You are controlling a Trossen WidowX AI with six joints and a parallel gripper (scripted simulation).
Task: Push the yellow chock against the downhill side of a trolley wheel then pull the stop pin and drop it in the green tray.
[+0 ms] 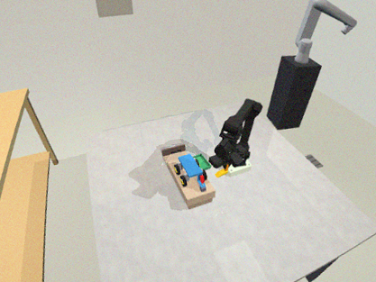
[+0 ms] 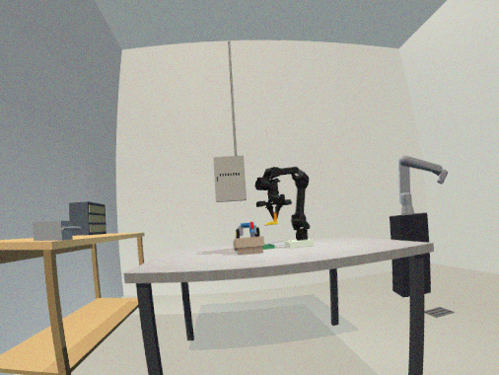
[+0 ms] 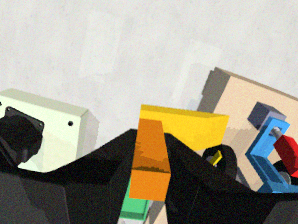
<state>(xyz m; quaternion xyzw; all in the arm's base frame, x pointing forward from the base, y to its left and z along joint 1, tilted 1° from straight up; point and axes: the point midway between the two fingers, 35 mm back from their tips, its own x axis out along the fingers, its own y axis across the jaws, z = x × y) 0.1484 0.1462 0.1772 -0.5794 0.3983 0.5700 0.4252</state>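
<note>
My gripper (image 1: 225, 168) (image 2: 274, 218) (image 3: 149, 137) is shut on the chock's orange handle (image 3: 150, 184). The chock's yellow body (image 1: 221, 173) (image 2: 270, 224) (image 3: 185, 131) hangs in the air right of the ramp in the top view. Its black base is not distinguishable. The ramp (image 1: 201, 201) (image 2: 249, 245) (image 3: 232, 97) carries the blue-decked trolley (image 1: 189, 165) (image 2: 245, 225). The red-headed pin (image 1: 202, 179) (image 2: 251, 226) (image 3: 288, 154) sits in a blue bracket (image 3: 264, 145) at the ramp's near end. The green tray (image 1: 203, 162) (image 2: 268, 247) (image 3: 135, 206) lies beside the ramp, partly hidden in the wrist view.
A pale block (image 1: 241, 169) (image 2: 300, 244) (image 3: 50, 117) lies on the table (image 1: 157, 246) (image 2: 345, 252), beside the arm's base. A dark stop (image 1: 173, 150) stands at the ramp's far end. A black trolley wheel (image 3: 230, 167) shows right of my fingers in the wrist view.
</note>
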